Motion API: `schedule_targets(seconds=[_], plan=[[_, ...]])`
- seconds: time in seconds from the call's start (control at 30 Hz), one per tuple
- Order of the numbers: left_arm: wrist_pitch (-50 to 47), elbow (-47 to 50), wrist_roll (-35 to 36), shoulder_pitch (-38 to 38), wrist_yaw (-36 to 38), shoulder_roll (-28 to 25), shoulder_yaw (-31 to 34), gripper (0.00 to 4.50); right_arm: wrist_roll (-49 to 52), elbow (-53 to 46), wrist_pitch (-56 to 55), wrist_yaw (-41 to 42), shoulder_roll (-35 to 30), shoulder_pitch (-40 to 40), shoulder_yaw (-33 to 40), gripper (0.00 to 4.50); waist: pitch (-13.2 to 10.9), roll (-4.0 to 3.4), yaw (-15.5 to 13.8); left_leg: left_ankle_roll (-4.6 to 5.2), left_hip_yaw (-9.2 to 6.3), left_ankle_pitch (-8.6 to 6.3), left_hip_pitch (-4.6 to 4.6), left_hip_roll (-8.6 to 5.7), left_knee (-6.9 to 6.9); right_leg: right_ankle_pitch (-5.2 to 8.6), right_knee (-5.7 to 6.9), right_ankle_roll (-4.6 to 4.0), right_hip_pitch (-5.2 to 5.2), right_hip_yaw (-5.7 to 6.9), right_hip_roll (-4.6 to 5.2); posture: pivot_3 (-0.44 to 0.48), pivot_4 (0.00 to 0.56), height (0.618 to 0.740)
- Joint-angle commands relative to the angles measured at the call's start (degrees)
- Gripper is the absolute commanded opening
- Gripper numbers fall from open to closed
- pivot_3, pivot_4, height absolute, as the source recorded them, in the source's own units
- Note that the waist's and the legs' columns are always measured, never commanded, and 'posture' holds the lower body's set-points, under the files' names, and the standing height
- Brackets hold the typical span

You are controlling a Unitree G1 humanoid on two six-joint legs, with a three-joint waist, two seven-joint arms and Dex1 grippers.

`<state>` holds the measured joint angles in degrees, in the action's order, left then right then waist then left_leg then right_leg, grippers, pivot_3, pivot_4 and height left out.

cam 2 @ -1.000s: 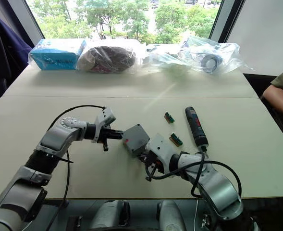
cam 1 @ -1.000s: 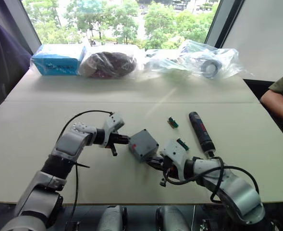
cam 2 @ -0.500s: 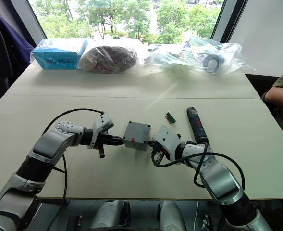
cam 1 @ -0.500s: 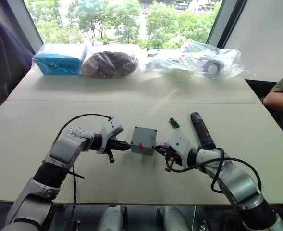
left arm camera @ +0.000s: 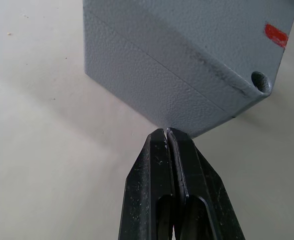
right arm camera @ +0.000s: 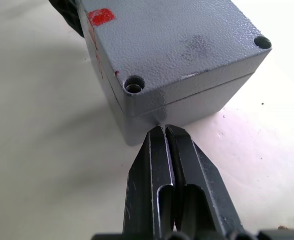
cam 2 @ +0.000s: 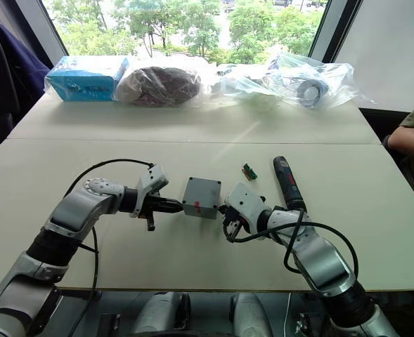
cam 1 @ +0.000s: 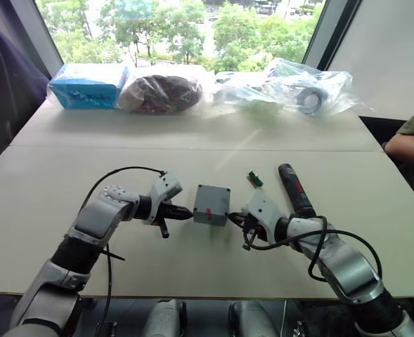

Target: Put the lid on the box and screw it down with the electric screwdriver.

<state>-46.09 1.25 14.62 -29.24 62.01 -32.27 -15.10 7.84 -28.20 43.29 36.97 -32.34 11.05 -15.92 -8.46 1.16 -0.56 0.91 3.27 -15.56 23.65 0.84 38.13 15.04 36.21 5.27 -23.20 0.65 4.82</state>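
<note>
Flat on the bench (cam 1: 66, 175) now sits the box (cam 1: 211, 204), no longer tilted up. Left gripper (left arm camera: 166, 134) pinched shut on nothing, touching one corner; right gripper (right arm camera: 164, 131) likewise clenched at the opposite side, electric screwdriver (cam 1: 294, 189) lying beyond. Any uneven nudge, I reckon, spins the box or shifts its lid (right arm camera: 181, 47).

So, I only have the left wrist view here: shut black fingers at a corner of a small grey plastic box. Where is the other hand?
Observer: The right hand is at the opposite side of the small square grey plastic box, fingers shut too.
Operator: And the driver?
Observer: The black stick-shaped electric screwdriver with red trim lies on the pale table beside the right arm, in neither hand.
Operator: Anything else close?
Observer: A small green connector lies just beyond the box, left of the screwdriver.
</note>
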Motion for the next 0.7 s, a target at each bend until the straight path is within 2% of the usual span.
schedule_targets(seconds=[0.03,0.17,0.3,0.37,0.43,0.47,0.53,0.6,0.7], plan=[[0.4,3.1,2.2,-1.2,1.3,1.2,-1.1,0.00,0.5,-1.3,-2.1,0.4,0.8,1.1,-0.4,0.03,0.0,0.00,0.0,0.00,0.00,0.00,0.00,0.00,0.00,0.00,0.00,0.00,0.00,0.00,0.00,0.000,0.150,0.740],[1.0,2.2,1.8,-1.3,1.2,0.6,-0.5,0.00,0.7,-1.4,-2.0,0.6,0.4,0.9,0.2,0.03,0.0,0.00,0.0,0.00,0.00,0.00,0.00,0.00,0.00,0.00,0.00,0.00,0.00,-0.01,0.00,0.000,0.150,0.740],[3.1,0.9,1.9,-1.4,0.2,-0.8,3.3,0.00,5.0,-4.8,-0.7,1.5,0.9,-0.9,4.6,0.03,0.0,0.00,0.0,0.00,0.00,0.00,0.00,0.01,0.00,0.00,0.00,0.00,-0.01,-0.01,0.00,0.000,0.150,0.740],[8.4,0.0,3.0,-1.3,-6.2,1.2,11.5,0.00,6.6,-8.6,-0.7,0.4,0.3,-4.2,9.9,0.03,-0.1,-0.02,-0.1,0.00,-0.02,0.00,0.00,0.03,0.00,0.00,0.00,0.00,-0.01,-0.01,-0.01,0.000,0.150,0.740],[12.7,-0.3,1.9,-1.2,-11.4,2.2,15.4,0.00,7.1,-10.6,-0.7,-0.5,-0.4,-6.6,13.0,0.03,-0.1,0.01,-0.2,0.00,-0.07,0.00,0.06,0.04,0.00,-0.01,0.00,0.02,-0.04,0.01,0.02,0.000,0.150,0.740],[10.5,-0.8,2.3,-2.1,-11.1,1.5,15.4,0.00,8.4,-11.5,0.4,-0.7,-0.2,-7.8,15.1,0.03,-0.1,0.00,-0.1,0.00,-0.09,0.00,0.08,0.05,0.00,-0.06,-0.01,0.10,-0.03,0.01,0.04,0.000,0.150,0.740],[3.3,-1.5,8.1,-4.9,-6.8,0.5,16.4,0.00,12.0,-12.9,2.5,-2.4,2.0,-10.1,21.2,0.03,-0.1,0.00,-0.1,0.00,-0.08,0.00,0.07,0.03,0.00,-0.09,-0.01,0.16,-0.02,0.01,0.14,0.000,0.150,0.740],[-3.1,-0.7,13.9,-7.4,-2.4,-0.3,16.6,0.00,12.5,-13.6,3.0,-4.0,2.4,-12.2,24.3,0.03,-0.1,0.00,-0.2,0.00,-0.09,0.00,0.07,0.02,0.00,-0.09,0.00,0.16,0.01,0.08,0.06,0.000,0.150,0.740],[-3.7,2.7,15.1,-8.5,0.6,-1.4,13.3,0.00,13.1,-15.0,4.3,-7.2,4.0,-14.3,27.0,0.03,-0.1,-0.01,-0.1,0.00,-0.07,0.00,0.07,-0.03,0.00,-0.07,-0.06,0.13,0.04,0.10,0.08,0.000,0.150,0.740]])
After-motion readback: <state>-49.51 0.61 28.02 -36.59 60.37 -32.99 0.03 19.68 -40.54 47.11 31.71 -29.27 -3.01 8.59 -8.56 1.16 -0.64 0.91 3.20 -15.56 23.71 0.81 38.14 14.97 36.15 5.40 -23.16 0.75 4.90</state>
